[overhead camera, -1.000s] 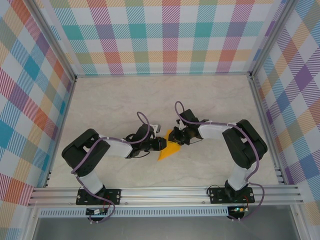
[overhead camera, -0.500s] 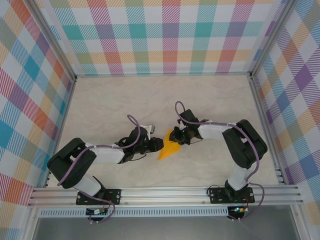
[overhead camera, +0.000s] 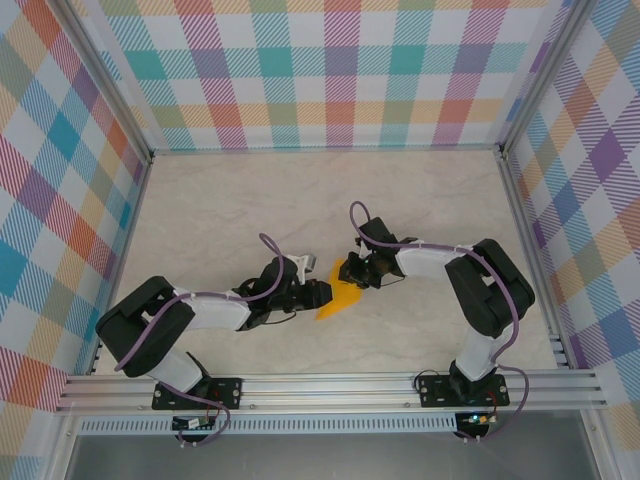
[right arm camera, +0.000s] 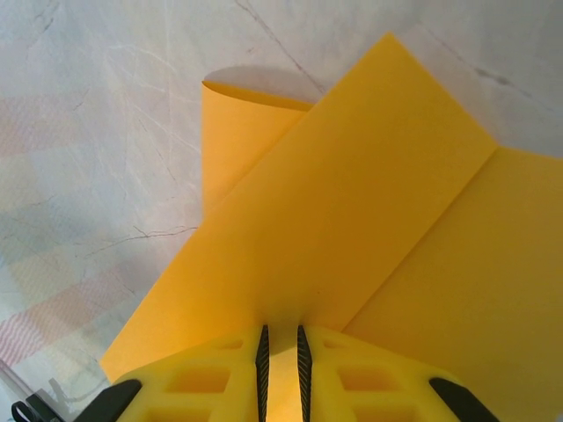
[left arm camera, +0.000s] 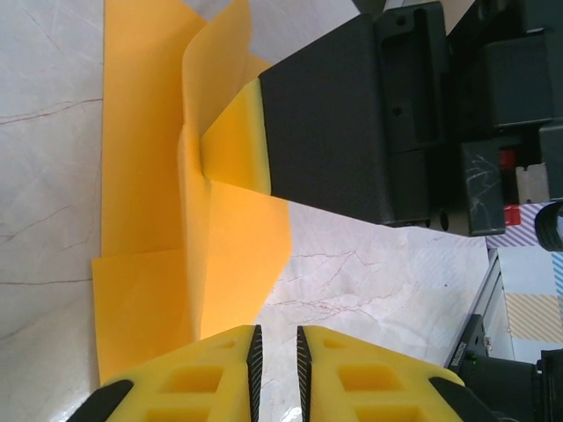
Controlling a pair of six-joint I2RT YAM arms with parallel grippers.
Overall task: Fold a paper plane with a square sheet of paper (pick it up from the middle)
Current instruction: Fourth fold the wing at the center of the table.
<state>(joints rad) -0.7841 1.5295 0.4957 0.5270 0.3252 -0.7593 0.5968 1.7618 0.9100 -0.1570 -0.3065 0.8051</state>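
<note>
You're mid-fold. The square sheet of paper is a creased orange wedge lying on the surface at centre frame in the top view. The right gripper has its jaws slightly apart, pressing down on the wedge's upper edge. The left gripper sits at the wedge's left edge, jaws at a slit with no paper seen between them. Next, I'd judge, lay the fold over squarely and press the crease flat.

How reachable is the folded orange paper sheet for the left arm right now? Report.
Likely yes. The left pincer sits right at the near edge of the folded orange paper sheet, with nothing between them. The right pincer presses on the sheet's far part, clear of that approach.
</note>
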